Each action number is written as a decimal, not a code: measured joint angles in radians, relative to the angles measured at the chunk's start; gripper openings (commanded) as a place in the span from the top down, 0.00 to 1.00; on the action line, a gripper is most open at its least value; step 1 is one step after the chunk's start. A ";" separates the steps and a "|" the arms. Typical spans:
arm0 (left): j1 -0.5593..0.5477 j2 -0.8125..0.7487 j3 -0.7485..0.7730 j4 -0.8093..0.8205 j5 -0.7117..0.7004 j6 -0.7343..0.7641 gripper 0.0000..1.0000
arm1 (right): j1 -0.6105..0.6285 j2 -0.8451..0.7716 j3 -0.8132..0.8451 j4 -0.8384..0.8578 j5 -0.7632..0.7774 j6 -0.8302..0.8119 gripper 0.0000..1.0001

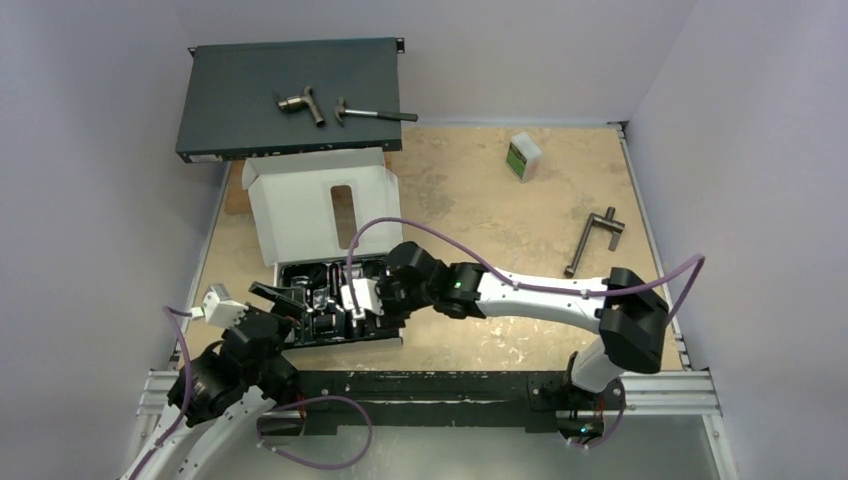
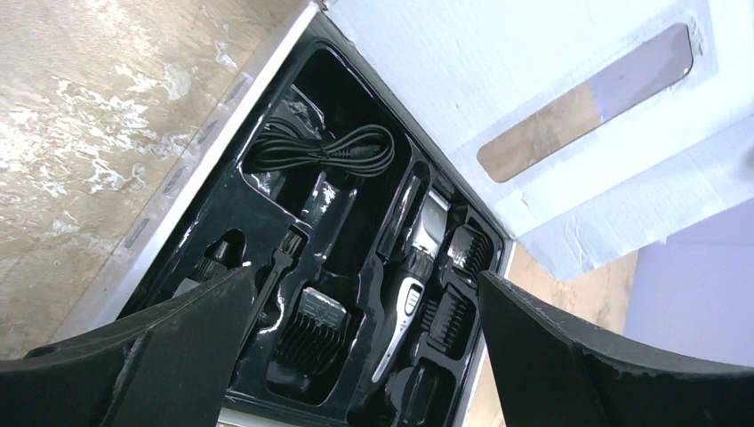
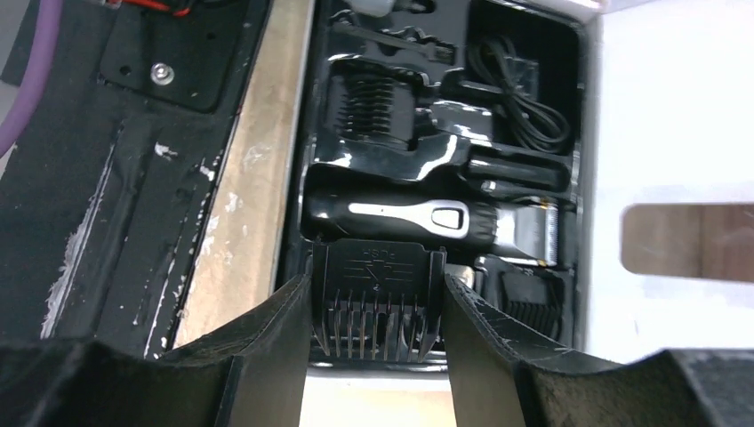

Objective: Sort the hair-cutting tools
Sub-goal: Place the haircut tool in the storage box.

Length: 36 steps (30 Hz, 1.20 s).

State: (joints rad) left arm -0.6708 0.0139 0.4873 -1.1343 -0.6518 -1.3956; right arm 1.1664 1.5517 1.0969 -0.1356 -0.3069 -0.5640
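Over one tray (image 3: 382, 162), one clipper (image 3: 418, 221): right pincer (image 3: 378, 313) around one comb (image 3: 378, 267), left pincer (image 2: 364, 277) wide.

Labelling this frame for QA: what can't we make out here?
Top external: most tray slots, under the arms.
Right wrist: comb attachment sides, behind right gripper fingers; seated or lifted unclear.
Left wrist: nearest tray slots, covered by left gripper fingers and bottom edge.

Soft, even overhead light leaves faint shadows. Glare streaks the glossy black tray (image 3: 391, 160); wrist views look dimmer.
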 measured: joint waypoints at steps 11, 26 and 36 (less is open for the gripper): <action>0.000 0.051 0.005 -0.010 -0.031 -0.061 0.02 | 0.027 0.144 0.069 -0.103 -0.024 -0.074 1.00; 0.000 0.025 0.005 -0.011 -0.031 -0.062 0.02 | 0.029 0.221 0.104 -0.120 -0.016 -0.111 1.00; 0.000 0.027 0.005 -0.011 -0.031 -0.062 0.02 | 0.019 0.226 0.105 -0.111 0.003 -0.087 1.00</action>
State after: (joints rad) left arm -0.6708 0.0414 0.4919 -1.1450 -0.6823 -1.4574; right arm 1.1858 1.7779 1.2022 -0.2466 -0.3042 -0.6510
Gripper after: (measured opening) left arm 0.982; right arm 0.484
